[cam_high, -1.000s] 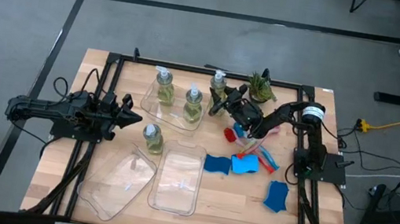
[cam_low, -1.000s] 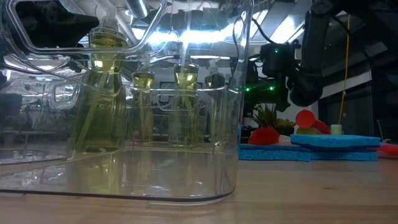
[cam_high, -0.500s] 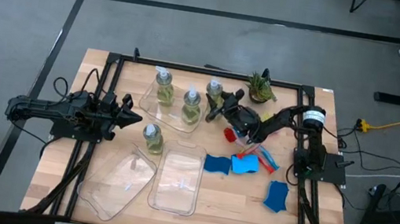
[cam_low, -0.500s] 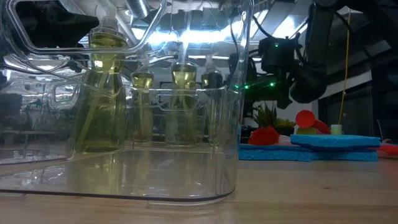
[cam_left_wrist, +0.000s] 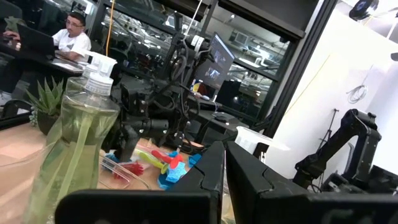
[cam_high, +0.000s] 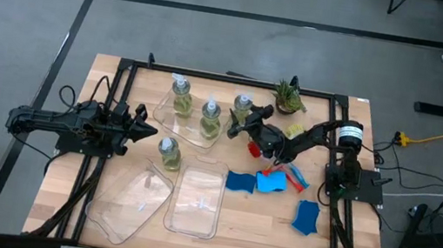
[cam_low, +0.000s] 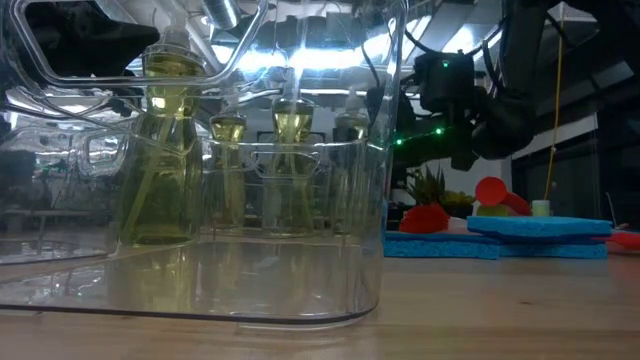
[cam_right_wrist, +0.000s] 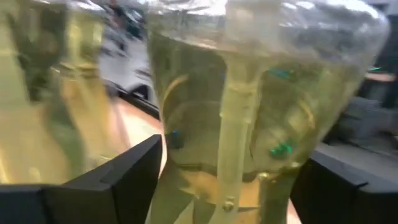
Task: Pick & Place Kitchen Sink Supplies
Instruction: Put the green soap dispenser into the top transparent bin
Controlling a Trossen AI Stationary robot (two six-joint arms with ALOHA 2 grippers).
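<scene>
Two pump bottles (cam_high: 179, 98) (cam_high: 210, 118) of yellow-green liquid stand in the far clear tray (cam_high: 190, 130). A third (cam_high: 168, 153) stands nearer. Another bottle (cam_high: 241, 109) stands upright at that tray's right edge and fills the right wrist view (cam_right_wrist: 249, 106). My right gripper (cam_high: 237, 123) reaches it level from the table's right, open, with one finger (cam_right_wrist: 118, 177) on each side of the bottle. A dark gap shows beside the other finger (cam_right_wrist: 339, 183). My left gripper (cam_high: 150, 131) waits shut at the table's left (cam_left_wrist: 224, 168).
Two more clear trays (cam_high: 129, 203) (cam_high: 197, 200) lie at the near middle. Blue sponge pieces (cam_high: 239, 181) (cam_high: 306, 216) and red and blue brushes (cam_high: 286, 164) lie under and beside my right arm. A small potted plant (cam_high: 289, 97) stands at the far right.
My right gripper has moved a little toward the table's near edge, rolling as it went, with the bottle between its fingers. The bottle stayed upright and now stands beside the two bottles in the far tray.
</scene>
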